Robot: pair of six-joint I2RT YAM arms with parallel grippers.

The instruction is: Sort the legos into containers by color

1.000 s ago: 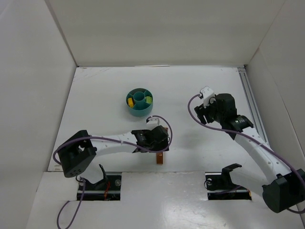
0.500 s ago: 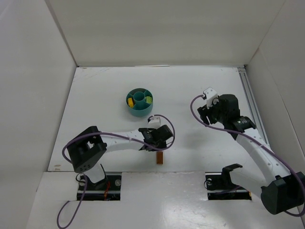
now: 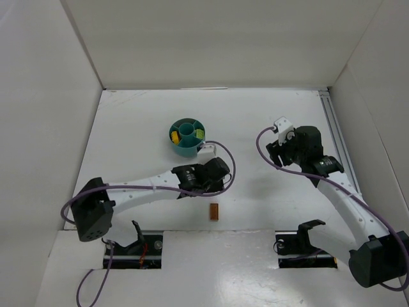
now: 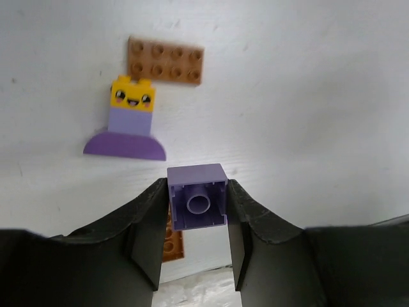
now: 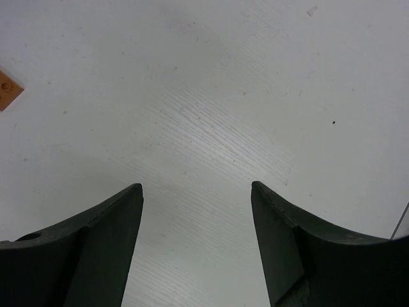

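Purple lego (image 4: 197, 204) clamped in left gripper (image 4: 197, 192), hidden from overhead; right gripper (image 5: 195, 188) wide.

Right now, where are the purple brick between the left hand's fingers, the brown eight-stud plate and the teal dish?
purple brick (image 4: 197, 204): left wrist view, round tube in its underside.
brown eight-stud plate (image 4: 165, 60): left wrist view, middle of its studded top.
teal dish (image 3: 186, 151): top external view, near outer wall.
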